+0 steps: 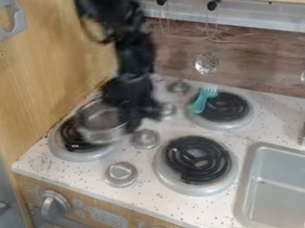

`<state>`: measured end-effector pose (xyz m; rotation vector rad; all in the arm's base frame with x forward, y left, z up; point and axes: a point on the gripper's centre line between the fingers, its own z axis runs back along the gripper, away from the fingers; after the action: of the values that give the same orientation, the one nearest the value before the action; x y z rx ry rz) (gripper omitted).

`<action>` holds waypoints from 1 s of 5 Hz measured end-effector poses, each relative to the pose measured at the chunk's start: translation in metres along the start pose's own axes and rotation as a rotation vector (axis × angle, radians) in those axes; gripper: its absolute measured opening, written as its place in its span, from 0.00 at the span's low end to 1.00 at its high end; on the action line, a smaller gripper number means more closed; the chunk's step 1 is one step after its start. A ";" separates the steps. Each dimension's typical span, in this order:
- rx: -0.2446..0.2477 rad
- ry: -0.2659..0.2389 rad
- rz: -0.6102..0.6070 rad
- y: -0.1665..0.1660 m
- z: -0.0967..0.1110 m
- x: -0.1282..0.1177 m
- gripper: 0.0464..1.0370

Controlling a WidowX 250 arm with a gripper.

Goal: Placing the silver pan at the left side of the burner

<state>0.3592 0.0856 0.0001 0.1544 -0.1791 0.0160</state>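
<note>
The black gripper [134, 118] hangs down over the left part of the stove top, blurred, at the right side of the silver pan. The silver pan [101, 122] is at the front-left burner [63, 150], covering the right and back part of its black coil. Whether the pan touches the burner or is slightly above it, I cannot tell. Its right edge meets the dark shape of the gripper, which hides part of it.
A turquoise fork-like utensil [203, 100] lies on the back-right burner [230, 108]. The front-right burner [196, 160] is bare. Silver knobs [121, 174] stand between the burners. A sink [289, 187] is at the right, and a wooden wall [41, 80] rises at the left.
</note>
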 end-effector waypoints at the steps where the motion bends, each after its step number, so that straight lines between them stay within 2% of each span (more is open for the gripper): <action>1: 0.042 -0.012 0.028 0.043 -0.024 0.009 0.01; 2: 0.077 0.000 0.045 0.060 -0.042 0.015 0.01; 3: 0.070 0.002 0.046 0.059 -0.048 0.025 0.01; 4: 0.041 -0.011 0.015 0.045 -0.047 0.027 0.03; 5: 0.006 -0.002 0.008 0.034 -0.040 0.016 0.20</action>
<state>0.3809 0.1254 -0.0304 0.1599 -0.1817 0.0241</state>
